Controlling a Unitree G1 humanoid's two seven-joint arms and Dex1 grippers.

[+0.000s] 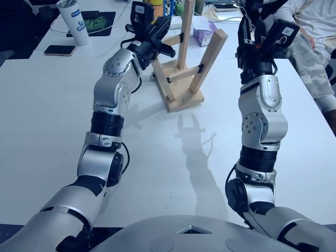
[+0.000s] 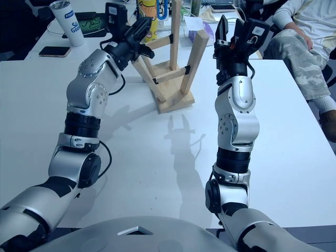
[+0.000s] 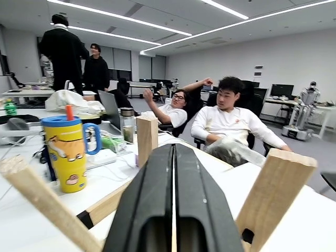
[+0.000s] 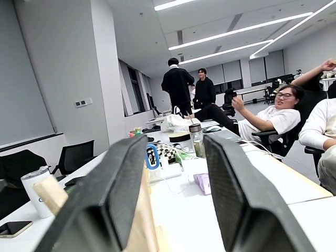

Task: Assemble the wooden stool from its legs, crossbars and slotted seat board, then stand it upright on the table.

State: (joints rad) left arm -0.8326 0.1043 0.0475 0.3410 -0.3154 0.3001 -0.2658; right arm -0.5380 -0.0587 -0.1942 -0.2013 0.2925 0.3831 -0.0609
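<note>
The wooden stool (image 1: 185, 71) is sitting upside down at 12 o'clock on the white table (image 1: 58, 115), seat board down. The left gripper (image 3: 173, 157) is hovering at its 9 o'clock, fingers pressed together (aimed between two upturned legs). The right gripper (image 2: 231, 30) is hanging at its 3 o'clock, jaws spread, holding nothing.

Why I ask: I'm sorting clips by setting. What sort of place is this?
Probably an open-plan office or lab: long white desks, ceiling strip lights, a black office chair and a monitor by the wall.
</note>
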